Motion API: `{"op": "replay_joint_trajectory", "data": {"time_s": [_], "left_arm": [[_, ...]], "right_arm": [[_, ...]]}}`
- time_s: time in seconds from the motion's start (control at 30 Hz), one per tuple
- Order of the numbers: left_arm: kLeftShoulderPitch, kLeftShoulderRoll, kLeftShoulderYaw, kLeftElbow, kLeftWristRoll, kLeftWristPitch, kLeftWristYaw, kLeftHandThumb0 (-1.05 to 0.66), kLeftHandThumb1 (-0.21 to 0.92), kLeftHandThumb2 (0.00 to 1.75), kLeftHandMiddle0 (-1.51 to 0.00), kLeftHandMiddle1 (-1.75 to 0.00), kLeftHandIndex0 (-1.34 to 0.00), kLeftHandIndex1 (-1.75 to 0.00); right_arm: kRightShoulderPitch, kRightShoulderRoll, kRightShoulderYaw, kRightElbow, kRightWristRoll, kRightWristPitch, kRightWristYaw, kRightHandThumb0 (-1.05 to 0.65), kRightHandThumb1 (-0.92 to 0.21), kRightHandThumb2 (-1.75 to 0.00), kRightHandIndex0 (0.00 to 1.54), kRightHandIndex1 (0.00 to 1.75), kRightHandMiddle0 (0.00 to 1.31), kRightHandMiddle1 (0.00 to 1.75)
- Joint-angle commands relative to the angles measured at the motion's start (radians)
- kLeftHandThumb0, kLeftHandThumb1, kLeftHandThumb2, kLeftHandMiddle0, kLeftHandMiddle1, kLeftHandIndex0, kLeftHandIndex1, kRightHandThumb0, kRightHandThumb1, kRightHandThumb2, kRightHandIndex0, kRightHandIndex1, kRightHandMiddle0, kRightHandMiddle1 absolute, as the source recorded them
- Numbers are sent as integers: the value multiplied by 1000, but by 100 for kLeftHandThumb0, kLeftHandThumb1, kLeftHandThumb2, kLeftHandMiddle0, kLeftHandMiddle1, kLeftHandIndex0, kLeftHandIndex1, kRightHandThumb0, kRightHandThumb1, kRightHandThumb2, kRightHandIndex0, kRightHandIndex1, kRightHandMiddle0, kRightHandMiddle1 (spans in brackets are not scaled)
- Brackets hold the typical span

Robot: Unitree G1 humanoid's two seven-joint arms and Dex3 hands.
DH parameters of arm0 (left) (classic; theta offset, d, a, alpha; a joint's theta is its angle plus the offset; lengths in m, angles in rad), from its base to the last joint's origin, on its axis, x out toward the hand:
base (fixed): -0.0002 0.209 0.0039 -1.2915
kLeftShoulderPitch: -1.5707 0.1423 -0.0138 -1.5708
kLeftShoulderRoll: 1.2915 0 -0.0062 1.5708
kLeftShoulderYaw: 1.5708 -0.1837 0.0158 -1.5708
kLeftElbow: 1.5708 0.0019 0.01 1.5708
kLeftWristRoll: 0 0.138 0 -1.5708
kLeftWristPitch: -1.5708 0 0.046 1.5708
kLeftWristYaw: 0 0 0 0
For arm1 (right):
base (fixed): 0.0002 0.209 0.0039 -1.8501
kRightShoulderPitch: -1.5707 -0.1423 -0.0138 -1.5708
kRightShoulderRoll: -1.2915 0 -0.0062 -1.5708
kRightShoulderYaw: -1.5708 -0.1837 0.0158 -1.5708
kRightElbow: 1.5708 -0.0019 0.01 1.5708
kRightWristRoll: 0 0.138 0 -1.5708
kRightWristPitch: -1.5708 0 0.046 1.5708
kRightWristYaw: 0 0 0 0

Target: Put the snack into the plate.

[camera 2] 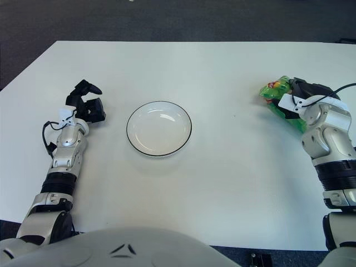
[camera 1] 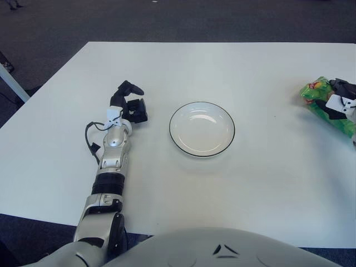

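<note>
Rightward, glossy green crinkled snack (camera 2: 276,95) under right hand (camera 2: 300,97), fingers' closure unclear.

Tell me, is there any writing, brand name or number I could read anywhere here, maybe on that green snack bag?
Green snack bag: colourful print, but no word on it can be read, and the right robot hand covers part of it.
White plate: no text.
Left robot hand: no readable label.

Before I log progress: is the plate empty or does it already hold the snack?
Empty. The plate shows only a bare white inside. The green snack bag lies off near the table's right edge, under the right hand.
</note>
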Motion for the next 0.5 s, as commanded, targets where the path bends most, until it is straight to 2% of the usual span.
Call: {"op": "replay_joint_trajectory", "data": {"time_s": [0.0,0.17,0.47], "left_arm": [[116,-24,4,61,-1,-2,2,-50,27,138,-138,-175,-65,-175],[115,-23,10,64,-6,-12,0,-50,28,137,-137,-175,-65,-175],[112,-22,11,77,18,-38,23,-50,28,136,-137,-175,-64,-175]], "right_arm": [[-23,7,9,33,4,-9,16,-105,-92,-111,0,0,0,2],[-33,8,19,89,12,-28,28,-105,-92,-112,0,0,0,0],[-95,21,78,259,-3,-66,39,-105,-92,-111,0,0,0,0]]}}
